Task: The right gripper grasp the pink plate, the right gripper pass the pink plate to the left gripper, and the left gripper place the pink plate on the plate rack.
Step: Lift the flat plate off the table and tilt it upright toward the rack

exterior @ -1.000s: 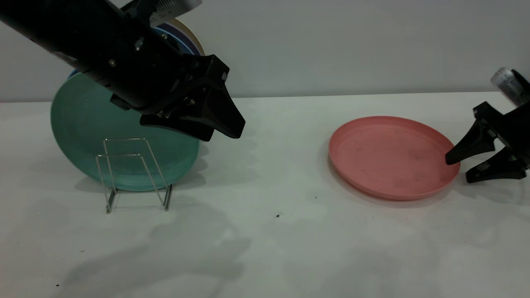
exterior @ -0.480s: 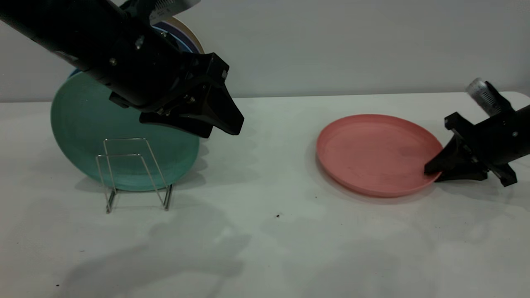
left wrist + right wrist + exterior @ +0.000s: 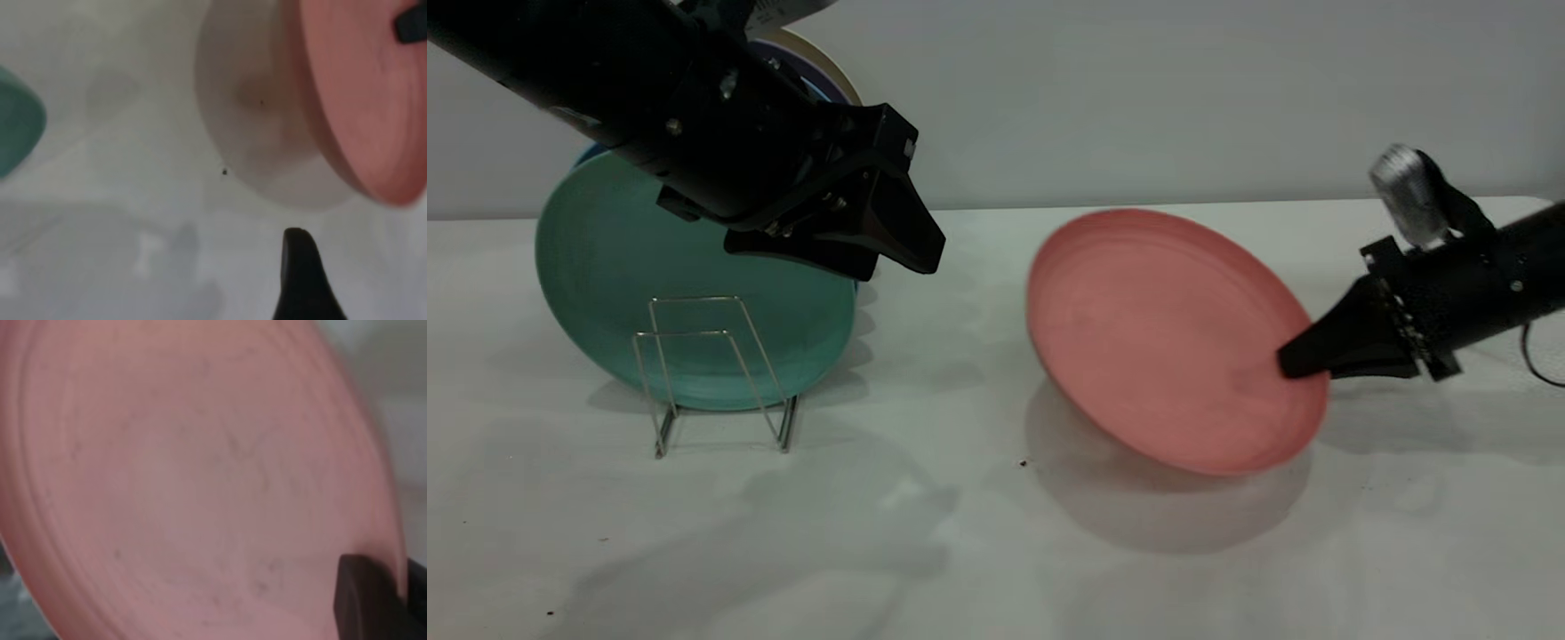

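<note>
The pink plate [image 3: 1165,338] hangs tilted steeply above the table at centre right, its hollow side facing the camera and its shadow beneath it. My right gripper [image 3: 1294,364] is shut on its right rim, one black finger [image 3: 367,600] lying over the plate's inner face [image 3: 200,480]. My left gripper [image 3: 903,267] hovers open above and right of the plate rack [image 3: 716,373], well left of the plate. In the left wrist view one left finger [image 3: 300,273] shows, with the pink plate [image 3: 360,100] beyond it.
A teal-green plate [image 3: 605,293] stands upright in the wire rack, with cream, purple and blue plates [image 3: 818,71] behind it, mostly hidden by the left arm. White table [image 3: 978,551] lies open in front and between rack and pink plate. Small dark crumbs dot it.
The right gripper closed on the pink plate's right rim, then lifted and tipped it up off the table, carrying it leftward. The left gripper barely moved.
</note>
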`<action>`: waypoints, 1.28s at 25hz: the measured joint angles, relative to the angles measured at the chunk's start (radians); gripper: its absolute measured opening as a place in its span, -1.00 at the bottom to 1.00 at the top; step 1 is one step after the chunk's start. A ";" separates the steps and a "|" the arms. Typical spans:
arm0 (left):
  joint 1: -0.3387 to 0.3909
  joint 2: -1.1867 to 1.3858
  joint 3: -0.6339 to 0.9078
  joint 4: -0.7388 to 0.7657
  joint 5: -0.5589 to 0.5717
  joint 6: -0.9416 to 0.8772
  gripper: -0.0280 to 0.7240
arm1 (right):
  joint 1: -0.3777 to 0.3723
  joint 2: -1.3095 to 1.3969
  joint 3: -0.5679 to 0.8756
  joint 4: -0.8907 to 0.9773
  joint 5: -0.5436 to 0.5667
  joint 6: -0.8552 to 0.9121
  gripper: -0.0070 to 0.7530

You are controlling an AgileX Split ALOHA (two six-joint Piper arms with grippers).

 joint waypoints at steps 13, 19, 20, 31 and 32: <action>0.000 0.051 -0.005 -0.141 -0.093 0.000 0.28 | 0.151 -0.076 0.000 0.011 0.052 -0.029 -0.94; 0.000 0.092 -0.035 -0.147 -0.090 0.000 0.17 | 0.177 -0.077 0.000 0.022 0.054 -0.042 -0.94; 0.000 0.094 -0.039 -0.147 -0.088 0.000 0.11 | 0.178 -0.077 0.000 0.024 0.054 -0.043 -0.94; 0.001 0.104 -0.040 -0.144 -0.118 0.023 -0.81 | 0.177 -0.083 0.001 0.077 0.059 -0.048 -0.82; 0.001 0.104 -0.040 -0.144 -0.118 0.033 -0.81 | 0.177 -0.088 0.001 0.083 0.059 -0.048 -0.75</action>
